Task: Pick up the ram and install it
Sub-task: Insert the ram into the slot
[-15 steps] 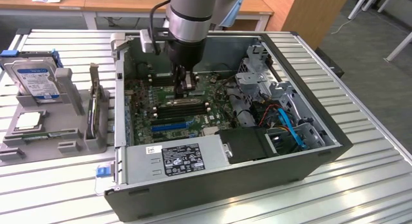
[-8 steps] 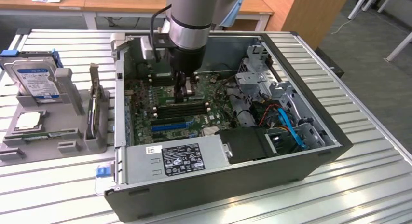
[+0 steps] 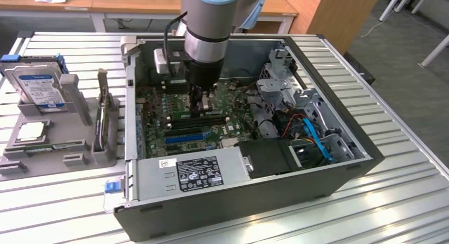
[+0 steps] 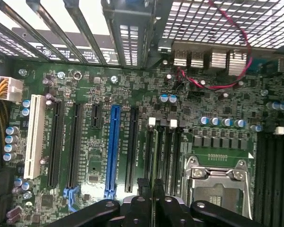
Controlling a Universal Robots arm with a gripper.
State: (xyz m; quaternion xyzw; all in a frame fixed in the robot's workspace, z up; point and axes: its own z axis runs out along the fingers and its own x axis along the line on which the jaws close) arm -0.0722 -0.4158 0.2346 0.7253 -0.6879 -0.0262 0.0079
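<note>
1. One robot arm (image 3: 210, 28) reaches down from above into the open computer case (image 3: 337, 165), over the middle of the motherboard (image 4: 217, 109).
2. One gripper (image 4: 150, 187). I read its black fingers (image 4: 142, 185) as drawn close together and clamped on the ram. In the exterior view it hangs just above the black memory slots (image 4: 173, 151).
3. One ram (image 4: 154, 158), a thin green stick that my wrist camera sees edge-on. It runs out from between the fingers, in line with the memory slots and near a white latch (image 4: 151, 121). I cannot tell whether its lower edge touches a slot.
4. One blue expansion slot (image 4: 114, 146), standing among long black slots, apart from the ram.
5. One white slot (image 4: 35, 135), near the motherboard's edge, just beside a white power connector (image 4: 9, 87).
6. One processor socket (image 4: 217, 187) with a silver frame, just beside the memory slots on the side away from the blue expansion slot.
7. One silver power supply (image 3: 189, 173) with labels on it, at the case's edge nearest the exterior camera.
8. One grey holder (image 3: 77, 144), on the slatted metal table (image 3: 393, 202) at the exterior view's left of the case. It carries an upright hard drive (image 3: 39, 86) and a square silver-lidded processor chip (image 3: 31, 131) lying flat.
</note>
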